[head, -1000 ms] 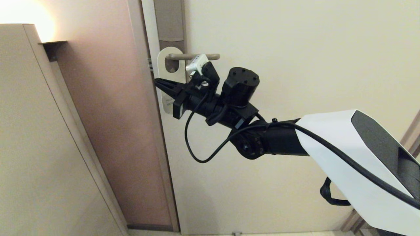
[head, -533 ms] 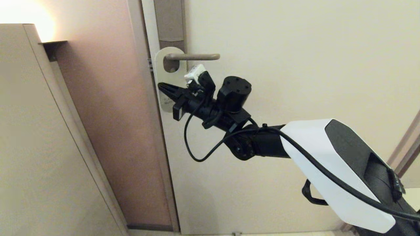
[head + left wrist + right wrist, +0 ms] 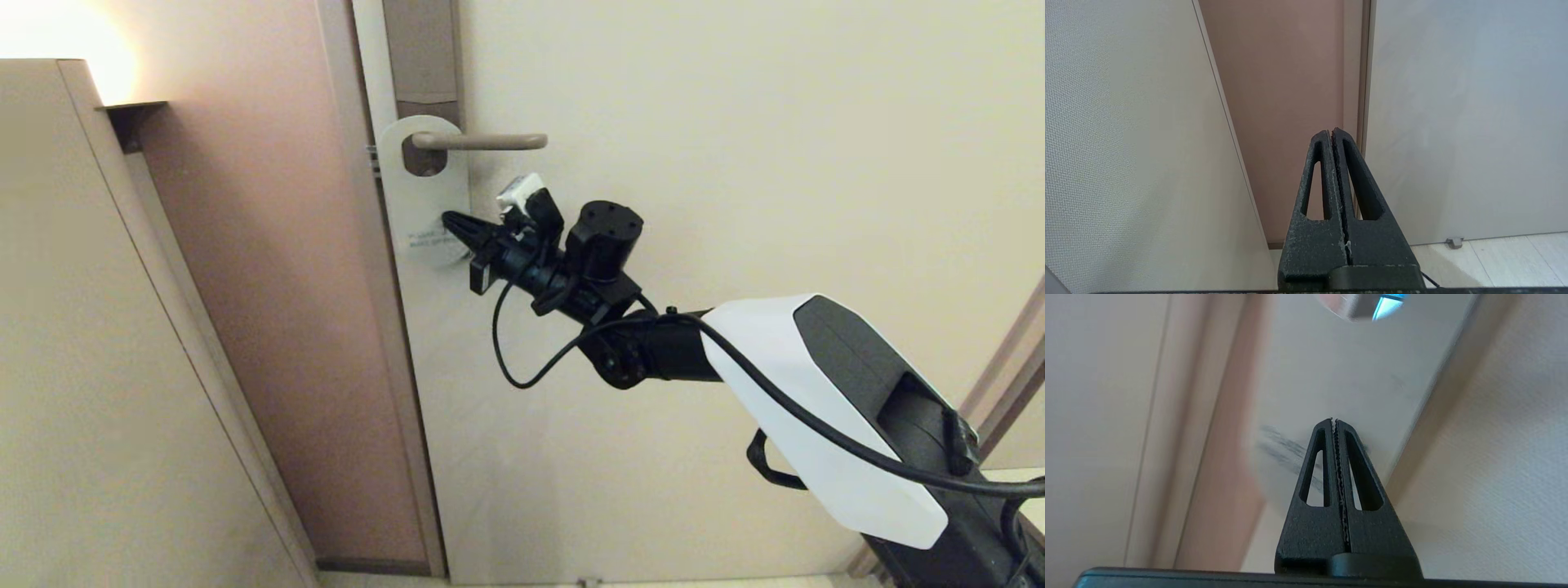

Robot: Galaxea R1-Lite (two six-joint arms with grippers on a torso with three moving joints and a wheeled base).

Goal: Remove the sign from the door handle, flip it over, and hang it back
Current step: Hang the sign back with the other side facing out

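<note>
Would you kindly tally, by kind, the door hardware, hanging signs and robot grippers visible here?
Door handle: 1
Backplate: 1
Sign: 1, hanging on the handle, white face out
Grippers: 2, right gripper, left gripper
Total: 5

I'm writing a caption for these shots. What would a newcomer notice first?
The right end effector, shut, reaches from the right with its tip in front of the white sign. The sign hangs on the door handle, at the door's left edge.
</note>
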